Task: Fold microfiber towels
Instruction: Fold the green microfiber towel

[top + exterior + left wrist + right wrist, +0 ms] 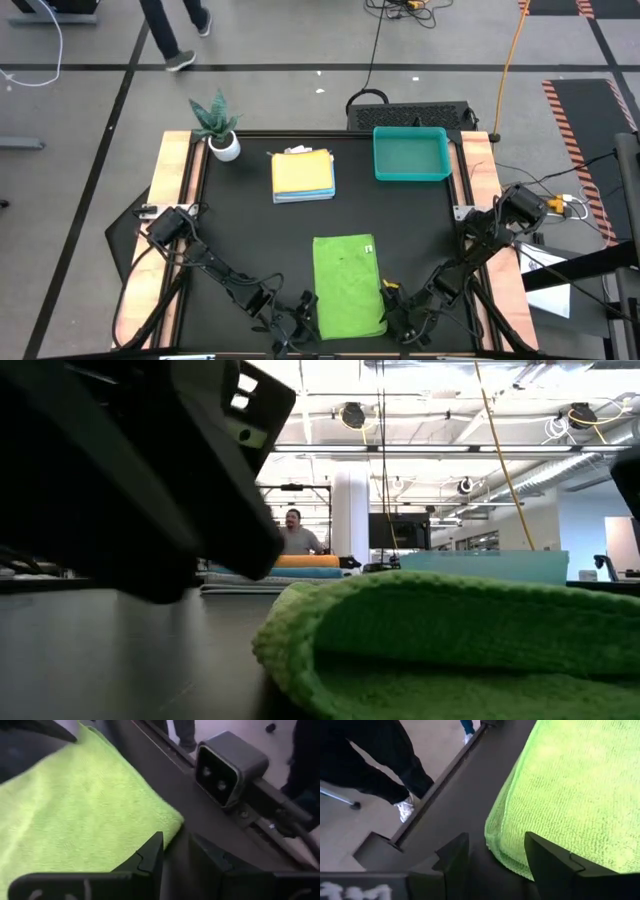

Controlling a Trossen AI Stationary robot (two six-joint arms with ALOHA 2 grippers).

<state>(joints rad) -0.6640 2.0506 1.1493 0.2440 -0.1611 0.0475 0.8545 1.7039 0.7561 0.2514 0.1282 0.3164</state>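
Lime green towel (348, 285), folded once, lower centre; right gripper (495, 865) fingers parted, nothing held, left gripper (177, 865) fingers slightly apart at the towel corner; a second fold is judged next.

Both arms low at the near edge, left claw (297, 322) part-open, right claw (400, 318) spread.

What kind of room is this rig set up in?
Probably an open industrial lab or workshop: bare ceiling ducts and pipes, cables trailing across a grey floor with hazard-striped tape, and a person at another workstation behind the table.
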